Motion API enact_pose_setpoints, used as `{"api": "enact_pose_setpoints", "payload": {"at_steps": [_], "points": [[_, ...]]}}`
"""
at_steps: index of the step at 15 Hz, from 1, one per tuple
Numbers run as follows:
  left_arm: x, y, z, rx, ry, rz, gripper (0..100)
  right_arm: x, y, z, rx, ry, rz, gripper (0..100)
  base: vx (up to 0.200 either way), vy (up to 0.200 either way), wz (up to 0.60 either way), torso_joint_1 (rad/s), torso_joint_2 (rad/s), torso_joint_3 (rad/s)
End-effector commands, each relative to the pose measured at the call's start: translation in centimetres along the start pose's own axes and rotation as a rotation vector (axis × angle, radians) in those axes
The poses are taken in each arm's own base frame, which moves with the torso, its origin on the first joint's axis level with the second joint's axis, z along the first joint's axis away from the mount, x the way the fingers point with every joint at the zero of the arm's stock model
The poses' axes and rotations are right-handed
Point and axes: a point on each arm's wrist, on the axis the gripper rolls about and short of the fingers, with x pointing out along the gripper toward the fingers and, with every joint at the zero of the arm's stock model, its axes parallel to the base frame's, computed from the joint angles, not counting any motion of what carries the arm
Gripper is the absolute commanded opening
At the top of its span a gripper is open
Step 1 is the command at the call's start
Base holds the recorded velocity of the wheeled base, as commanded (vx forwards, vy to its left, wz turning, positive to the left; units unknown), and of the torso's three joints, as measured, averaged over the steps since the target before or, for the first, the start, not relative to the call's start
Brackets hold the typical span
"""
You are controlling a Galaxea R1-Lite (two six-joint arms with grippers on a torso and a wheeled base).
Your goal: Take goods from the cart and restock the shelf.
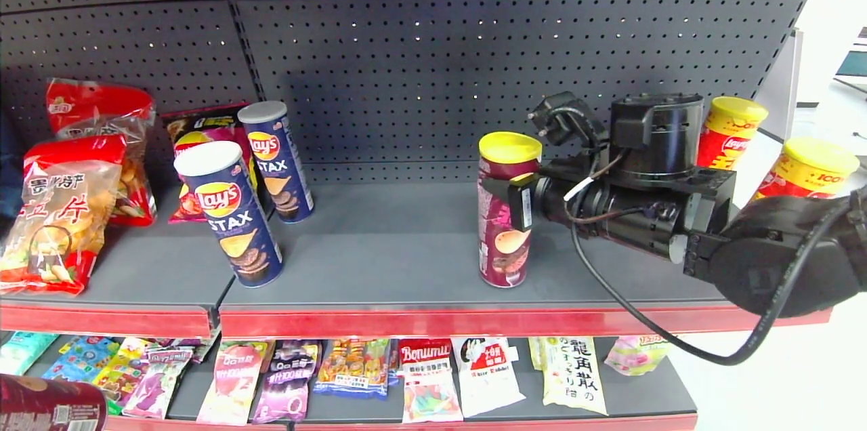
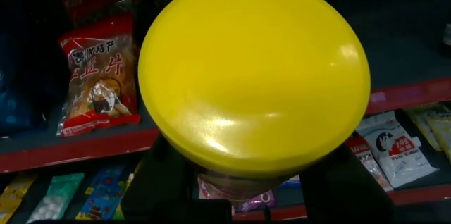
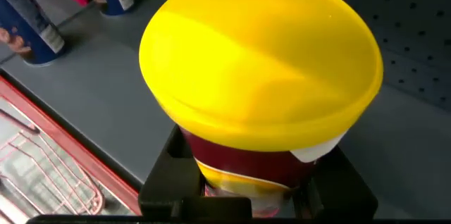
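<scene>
My right tool (image 1: 506,204) is clenched on the maroon can (image 1: 502,248), which stands upright near the front of the upper shelf (image 1: 393,248); its far finger is hidden behind the can; my left tool (image 2: 243,192) grips a second can (image 2: 254,76), seen end-on, body mostly hidden.

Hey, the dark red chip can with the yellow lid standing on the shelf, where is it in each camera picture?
Head view: dark red can right of centre, upright on the shelf, held by the right gripper.
Right wrist view: dark red can at centre, seen from above, lid foremost.
Left wrist view: the yellow lid there tops a second can, in the left gripper.
Shared landmark: the red shelf edge.
</scene>
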Motion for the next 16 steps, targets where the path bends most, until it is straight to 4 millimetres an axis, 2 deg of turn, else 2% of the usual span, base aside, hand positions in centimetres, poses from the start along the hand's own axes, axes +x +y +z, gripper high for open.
{"api": "enact_pose_setpoints", "payload": {"at_steps": [1, 6, 12, 16], "points": [[0.0, 0.0, 0.0, 0.0, -0.001, 0.0, 0, -0.3, 0.5, -0.2, -0.005, 0.006, 0.015, 0, 0.0, 0.0, 0.0, 0.0, 0.0, 0.0], [0.0, 0.0, 0.1, 0.0, 0.0, 0.002, 0, -0.7, 2.1, -0.6, 0.015, 0.018, -0.001, 0, 0.0, 0.0, 0.0, 0.0, 0.0, 0.0], [0.0, 0.0, 0.0, 0.0, 0.004, 0.001, 0, -1.0, 2.4, -0.8, 0.031, 0.024, -0.021, 0, 0.0, 0.0, 0.0, 0.0, 0.0, 0.0], [0.0, 0.0, 0.0, 0.0, 0.004, 0.001, 0, -1.9, 2.8, -1.3, 0.025, 0.04, -0.011, 0, 0.0, 0.0, 0.0, 0.0, 0.0, 0.0]]}}
